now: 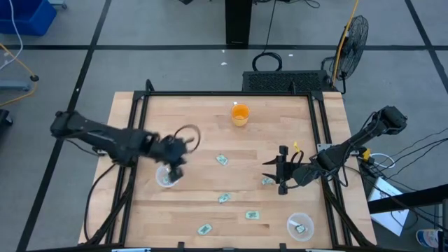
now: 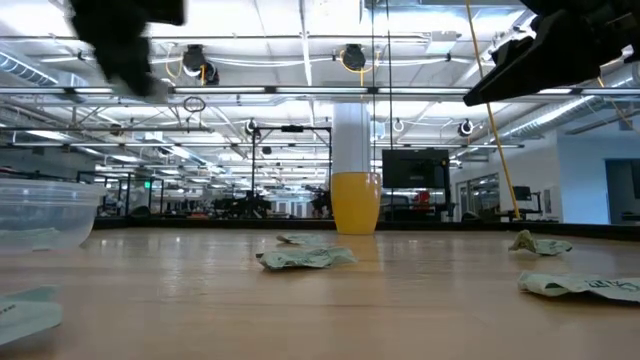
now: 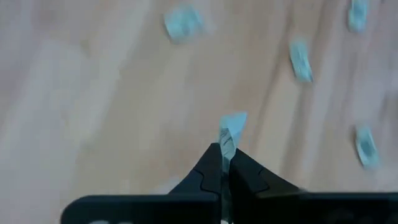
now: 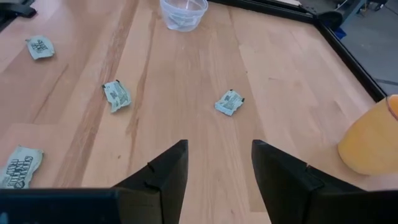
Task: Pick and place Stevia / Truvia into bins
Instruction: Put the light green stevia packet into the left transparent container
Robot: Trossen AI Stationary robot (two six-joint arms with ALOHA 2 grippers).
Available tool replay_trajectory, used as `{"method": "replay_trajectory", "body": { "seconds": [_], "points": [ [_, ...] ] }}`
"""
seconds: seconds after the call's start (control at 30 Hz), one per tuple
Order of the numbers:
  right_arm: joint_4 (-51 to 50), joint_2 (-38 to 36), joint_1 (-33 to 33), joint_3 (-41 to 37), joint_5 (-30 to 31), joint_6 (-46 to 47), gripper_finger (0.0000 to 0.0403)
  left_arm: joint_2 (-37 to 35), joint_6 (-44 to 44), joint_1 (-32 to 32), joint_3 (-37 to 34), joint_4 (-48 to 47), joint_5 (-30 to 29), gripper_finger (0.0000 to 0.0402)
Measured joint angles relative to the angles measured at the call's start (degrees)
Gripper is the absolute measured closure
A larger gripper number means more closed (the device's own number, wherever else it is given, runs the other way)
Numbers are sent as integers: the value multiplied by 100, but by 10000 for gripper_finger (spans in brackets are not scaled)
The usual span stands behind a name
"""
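Green and white Stevia packets lie flat on the wooden table: one [image 1: 222, 160] mid-table, others [image 1: 224, 198] [image 1: 253, 215] [image 1: 204, 229] toward the near edge. My left gripper [image 1: 175, 162] hovers over the left clear cup [image 1: 166, 178], shut on a packet [image 3: 232, 126]. A second clear cup [image 1: 301, 227] near the right front corner holds one packet. My right gripper [image 1: 270, 169] is open, above the table just beside a packet [image 1: 268, 181]; its wrist view shows the fingers [image 4: 219, 155] empty, with a packet [image 4: 229, 102] ahead. My left gripper pinches one packet between its two shut fingertips [image 3: 214, 163]. The packet stands edge-on between them, and its free end [image 3: 235, 122] sticks out past the tips. It is lifted clear of the table.
An orange cup [image 1: 240, 114] stands toward the table's far edge. A black frame rail [image 1: 318, 133] borders the tabletop. Bare wood lies between the two arms around the middle packets. In the low view the left cup [image 2: 45, 215] and orange cup [image 2: 355, 202] stand upright.
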Motion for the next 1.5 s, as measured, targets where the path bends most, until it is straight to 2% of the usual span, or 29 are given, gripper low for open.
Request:
{"method": "replay_trajectory", "body": {
  "seconds": [0.2,0.37,0.6,0.8,1.13,1.43,1.5],
  "points": [
    [-2,0,1,0,-63,282,232,172,-1702,-1593,-24,-569,-427,381],
    [6,0,0,0,-480,291,232,556,-2731,-2216,-204,-554,-1036,395],
    [26,0,0,0,-584,270,232,1089,-3599,-2077,-867,-556,-1063,363],
    [129,0,0,0,-580,-44,232,1181,-3819,-1780,-1193,-371,-1064,364],
    [453,0,0,1,-592,-422,232,1181,-3366,-1382,-1408,-257,-923,353],
    [455,0,0,0,-595,-424,232,1181,-2906,-1345,-1408,144,-837,299],
    [453,0,0,0,-595,-422,232,1180,-2875,-1345,-1377,141,-673,288]
  ]
}}
